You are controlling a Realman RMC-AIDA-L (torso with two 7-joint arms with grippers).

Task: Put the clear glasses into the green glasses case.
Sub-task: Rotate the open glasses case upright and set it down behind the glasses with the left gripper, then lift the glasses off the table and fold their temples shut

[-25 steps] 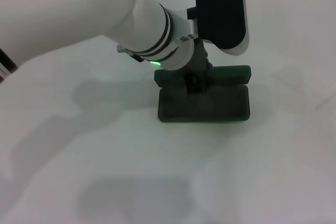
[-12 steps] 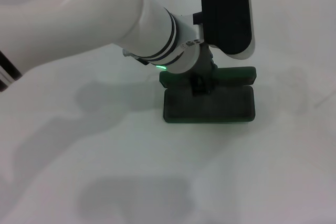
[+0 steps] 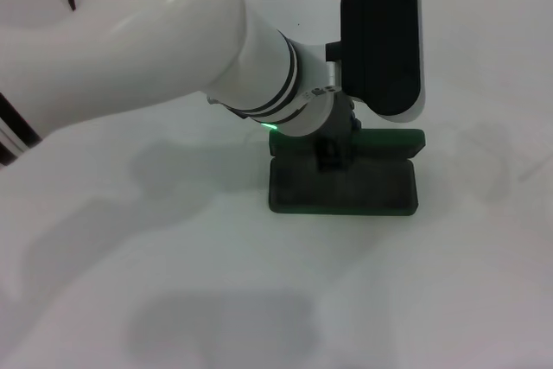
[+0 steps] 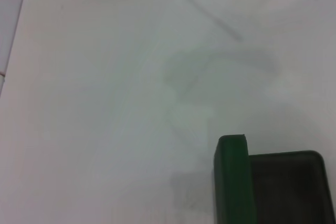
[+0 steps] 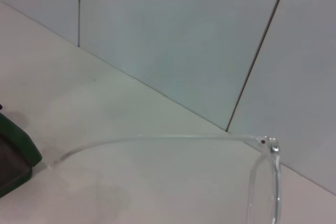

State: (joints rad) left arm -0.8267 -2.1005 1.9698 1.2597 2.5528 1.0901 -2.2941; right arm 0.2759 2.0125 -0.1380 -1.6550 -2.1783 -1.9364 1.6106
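No legible text or markings

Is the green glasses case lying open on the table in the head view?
Yes: the green glasses case lies with its dark inside facing up and its lid folded back under the left gripper.

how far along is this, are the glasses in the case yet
Done: the green glasses case lies open, its dark inside showing. In hand: the left gripper is down at the case's back edge, by the hinge. Left: the clear glasses are outside the case, off to one side of it in the right wrist view, so they are not yet in. The case looks empty.
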